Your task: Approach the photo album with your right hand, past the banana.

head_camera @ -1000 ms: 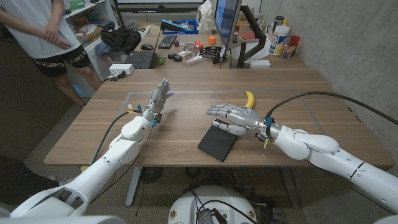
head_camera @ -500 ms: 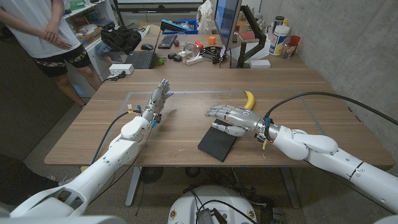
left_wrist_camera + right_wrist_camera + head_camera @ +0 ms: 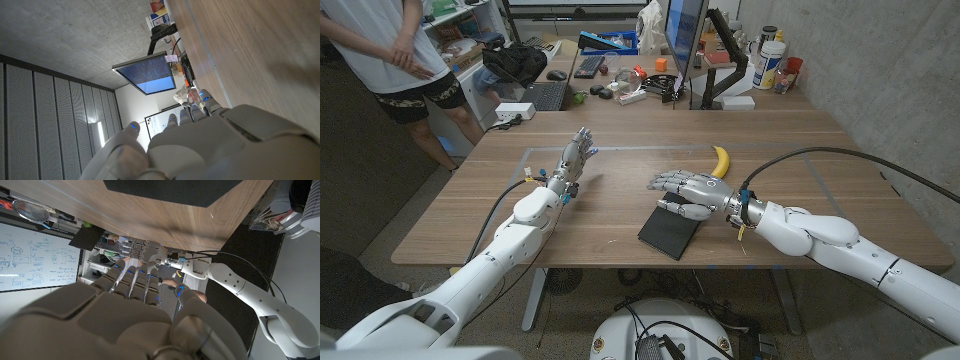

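Note:
A black photo album (image 3: 669, 232) lies flat on the wooden table (image 3: 620, 215) near its front edge; its dark cover (image 3: 190, 192) also shows in the right wrist view. My right hand (image 3: 686, 190) hovers over the album's far end, fingers spread and holding nothing. Just behind that hand lies a yellow banana (image 3: 721, 160). My left hand (image 3: 575, 157) stands upright on the table's left side, fingers apart and empty; the right wrist view shows it (image 3: 137, 247) too.
A monitor (image 3: 684, 30), keyboards, a black bag and bottles crowd the desk behind the table. A person (image 3: 400, 60) stands at the back left. A black cable (image 3: 840, 153) arcs over the table's right side.
My right hand has crept a little to the left over the album's far end, uncovering more of the banana. The left arm has stayed still.

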### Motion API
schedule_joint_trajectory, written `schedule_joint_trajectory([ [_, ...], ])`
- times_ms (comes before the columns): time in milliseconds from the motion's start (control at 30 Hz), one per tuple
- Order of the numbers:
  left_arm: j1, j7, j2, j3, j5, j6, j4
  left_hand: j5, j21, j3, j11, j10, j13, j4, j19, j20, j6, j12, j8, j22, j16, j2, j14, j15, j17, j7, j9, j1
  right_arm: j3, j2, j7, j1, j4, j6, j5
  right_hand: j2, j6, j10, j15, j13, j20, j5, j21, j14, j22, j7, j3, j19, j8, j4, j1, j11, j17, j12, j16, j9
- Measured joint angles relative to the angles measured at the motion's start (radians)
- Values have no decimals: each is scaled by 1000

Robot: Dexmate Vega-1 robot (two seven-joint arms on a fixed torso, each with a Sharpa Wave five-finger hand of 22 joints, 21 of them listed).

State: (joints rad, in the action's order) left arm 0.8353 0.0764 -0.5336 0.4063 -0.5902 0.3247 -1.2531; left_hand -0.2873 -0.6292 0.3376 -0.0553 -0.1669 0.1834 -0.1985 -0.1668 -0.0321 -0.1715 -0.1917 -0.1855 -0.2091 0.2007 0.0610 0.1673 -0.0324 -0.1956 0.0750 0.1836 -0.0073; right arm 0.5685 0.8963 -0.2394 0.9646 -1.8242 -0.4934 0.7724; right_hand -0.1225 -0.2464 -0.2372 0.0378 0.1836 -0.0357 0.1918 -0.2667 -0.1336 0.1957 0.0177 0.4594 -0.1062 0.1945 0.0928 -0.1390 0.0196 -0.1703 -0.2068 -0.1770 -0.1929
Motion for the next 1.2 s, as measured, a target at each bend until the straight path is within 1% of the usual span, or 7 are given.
schedule_joint_trajectory([
  [267,-14,13,6,0,-3,4,26,0,0,0,0,0,0,0,0,0,0,0,0,0,0,0,0,0,0,0,0,0,10,-6,9,-9,2,7,5,0,0,0,0,0,0,0,0,0,0,0,0,0,0,0,0,0,3,0,0,0],
  [600,-19,22,9,1,-6,9,39,0,0,0,0,0,0,0,0,0,0,0,0,0,0,0,0,0,0,0,0,0,23,-8,17,-18,3,15,12,0,5,0,0,0,0,0,4,0,0,6,0,0,0,0,0,0,3,0,0,0],
  [733,-19,23,8,1,-7,10,41,0,0,-4,0,0,0,-4,0,0,0,0,0,0,0,0,0,0,0,0,0,0,26,-8,21,-20,2,19,17,0,5,3,0,0,0,0,4,0,0,6,0,0,0,0,0,-3,3,0,0,0],
  [833,-19,23,8,1,-7,11,41,0,0,-4,0,0,0,-4,0,0,-1,0,0,0,0,0,0,0,0,14,0,0,29,-8,22,-21,1,20,19,0,5,4,0,0,0,0,4,0,0,6,0,0,0,0,0,-3,3,0,0,0],
  [933,-17,24,6,1,-7,13,41,0,0,-4,0,0,0,-4,0,0,0,0,0,0,0,0,0,0,0,15,0,0,32,-8,24,-21,-1,22,21,0,5,7,0,0,0,0,4,0,0,6,0,0,0,0,0,0,3,0,0,0],
  [1000,-17,24,5,0,-7,13,41,0,0,-4,0,0,0,-4,0,0,-2,0,0,0,0,0,0,0,0,24,0,0,33,-8,26,-21,-1,25,24,0,9,7,0,0,0,0,4,0,0,9,0,0,0,0,0,0,3,0,0,0],
  [1200,-17,27,4,0,-7,15,41,0,-8,-4,0,0,0,-4,0,0,0,0,0,0,0,0,0,0,0,26,0,0,41,-10,29,-25,-2,29,29,0,13,11,0,0,0,0,4,0,0,13,0,0,0,0,0,3,3,0,0,0],
])
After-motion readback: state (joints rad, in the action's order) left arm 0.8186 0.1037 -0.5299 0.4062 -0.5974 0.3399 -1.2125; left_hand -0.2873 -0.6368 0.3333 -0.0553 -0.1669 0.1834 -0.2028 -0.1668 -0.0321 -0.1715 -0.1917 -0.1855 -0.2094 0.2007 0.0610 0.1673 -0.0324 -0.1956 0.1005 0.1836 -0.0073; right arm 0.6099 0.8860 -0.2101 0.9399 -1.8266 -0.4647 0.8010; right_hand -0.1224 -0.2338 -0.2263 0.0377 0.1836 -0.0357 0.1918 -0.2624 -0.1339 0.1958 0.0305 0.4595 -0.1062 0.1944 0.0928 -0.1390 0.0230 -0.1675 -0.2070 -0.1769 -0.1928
